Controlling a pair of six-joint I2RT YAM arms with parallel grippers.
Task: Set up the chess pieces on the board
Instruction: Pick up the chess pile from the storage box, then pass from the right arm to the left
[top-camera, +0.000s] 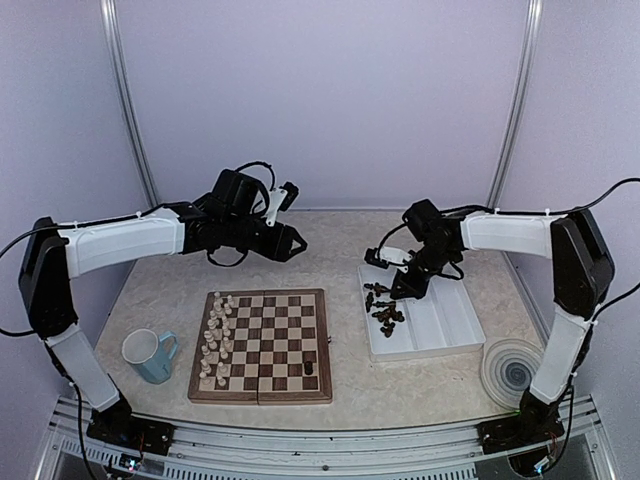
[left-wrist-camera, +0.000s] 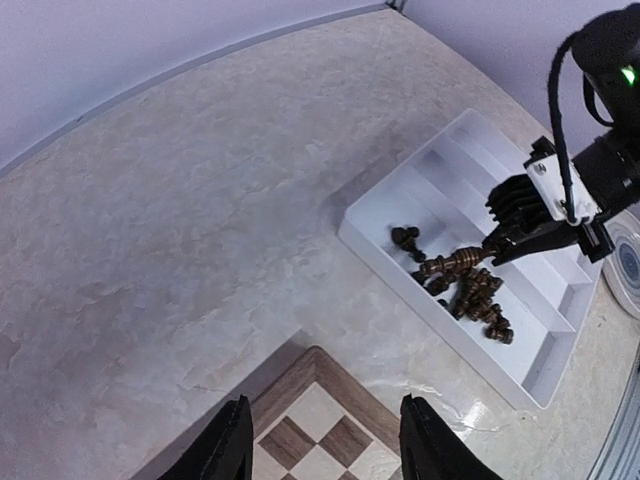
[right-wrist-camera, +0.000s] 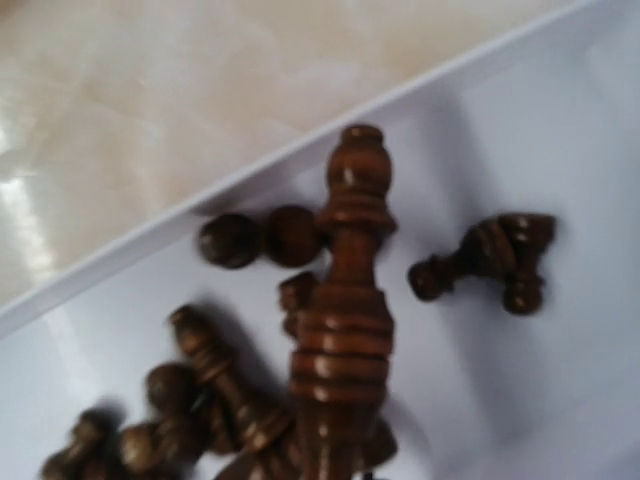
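Top external view: pale marbled worktop (top-camera: 330, 270), with the board (top-camera: 280, 340) lying front left. Cream-white figures (top-camera: 215, 340) lined along its left columns, and one dark figure (top-camera: 309, 366) alone near its right edge. Blue mug (top-camera: 150, 355) just left of the board. To the right, well apart from the board, a white ridged tray (top-camera: 450, 310) holding the loose chess pieces (top-camera: 385, 310) in a heap.

Right claw (top-camera: 405, 285) down in the tray, clenched on a tall dark piece (left-wrist-camera: 455, 263) near its base. Left wrist view: that piece jutting sideways from the fingertips over the heap, impossible to tell whether clear of it. Right wrist view: same piece filling the centre, smaller pieces (right-wrist-camera: 500, 260) lying beside it, fingers out of frame.

Left claw (left-wrist-camera: 325, 445) released, nothing between its fingers, hovering by the board's far edge.

Likely step: lifting this piece out of the tray. To do it well:
- Raise straight up before travelling, to clear the neighbours and the tray wall.
- Check for any figure clinging along.
- Turn the wrist to bring the base downward.
- Lower onto the middle of a square on the board's right side, away from the lone dark figure.
- Release only with the base resting flat.
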